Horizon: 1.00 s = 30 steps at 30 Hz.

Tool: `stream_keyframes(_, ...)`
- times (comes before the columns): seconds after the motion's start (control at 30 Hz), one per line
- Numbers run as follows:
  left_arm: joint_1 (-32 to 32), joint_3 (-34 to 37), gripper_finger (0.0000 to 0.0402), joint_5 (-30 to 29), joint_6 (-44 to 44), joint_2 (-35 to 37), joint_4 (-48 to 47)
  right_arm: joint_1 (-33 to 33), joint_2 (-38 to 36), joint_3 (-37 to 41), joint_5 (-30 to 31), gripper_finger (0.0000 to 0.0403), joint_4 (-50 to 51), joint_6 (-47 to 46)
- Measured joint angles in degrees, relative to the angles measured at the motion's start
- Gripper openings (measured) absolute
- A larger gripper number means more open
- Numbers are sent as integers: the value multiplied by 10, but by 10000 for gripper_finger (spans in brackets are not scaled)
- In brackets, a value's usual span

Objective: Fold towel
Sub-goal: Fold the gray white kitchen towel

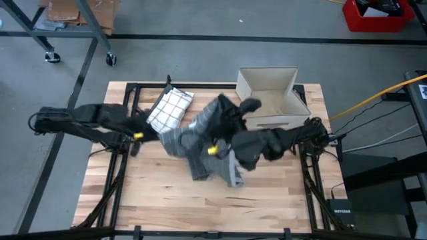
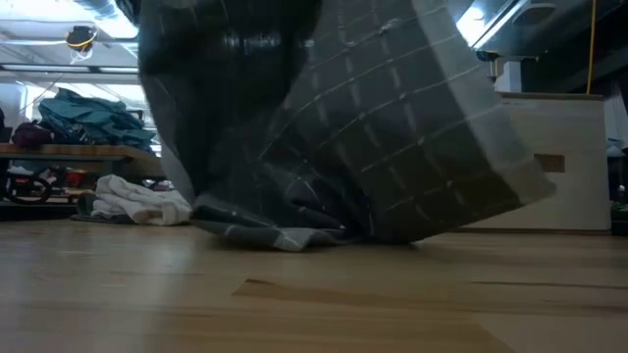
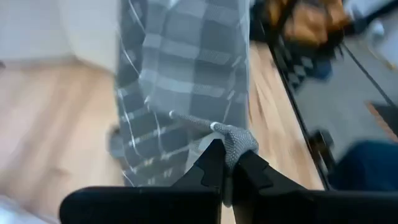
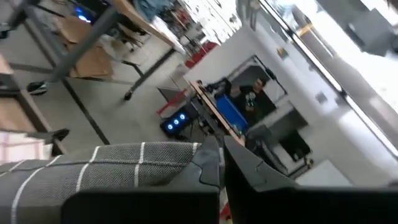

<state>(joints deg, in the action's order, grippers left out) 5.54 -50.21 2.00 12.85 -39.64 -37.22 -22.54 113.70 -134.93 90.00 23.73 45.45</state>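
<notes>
Wooden slat table [image 1: 153, 193], one, is standing on a grey floor with a black frame around it. High view: one grey plaid towel [image 1: 197, 143] is held up by both grippers over the table's middle, hanging down to the tabletop. One white checked cloth [image 1: 170, 107] is lying toward the far left of the table, just beside the grey towel. One open cardboard box [image 1: 270, 93] is sitting at the far right of the table. Two arms are reaching in: the left gripper [image 1: 140, 135] is sitting at the towel's left edge, the right gripper [image 1: 213, 150] is sitting over the towel's middle.

Low view: the grey towel [image 2: 343, 127] is hanging in a broad drape from above, its lower folds resting on the tabletop [image 2: 314, 294]. The box [image 2: 554, 162] is standing behind it at right. One pale crumpled cloth [image 2: 137, 204] is lying behind at left.

Left wrist view: the left gripper [image 3: 225, 163] is pressing its fingers together on a corner of the towel [image 3: 180, 81], the rest of the cloth stretching away from the fingertips over the wood.

Right wrist view: the right gripper [image 4: 221, 152] is pinching a fold of the towel [image 4: 106, 165], the cloth lying directly against its fingers, the room showing beyond.
</notes>
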Motion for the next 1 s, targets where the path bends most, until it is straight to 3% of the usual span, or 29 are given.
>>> stream_keyframes(0.3, 0, -116, 0, -167, -94, 24, 21, 55, -45, 0, -72, 7, -134, 0)
stream_keyframes(0.53, 0, -175, 0, -293, -182, 9, 205, 90, -82, 0, -205, 7, -237, 2)
stream_keyframes(0.8, -1, -245, 0, -333, -325, -29, 365, 129, -115, -1, -302, 7, -289, 24)
stream_keyframes(1.0, -1, -327, 0, -347, -419, -66, 402, 151, -134, -1, -311, 7, -340, 86)
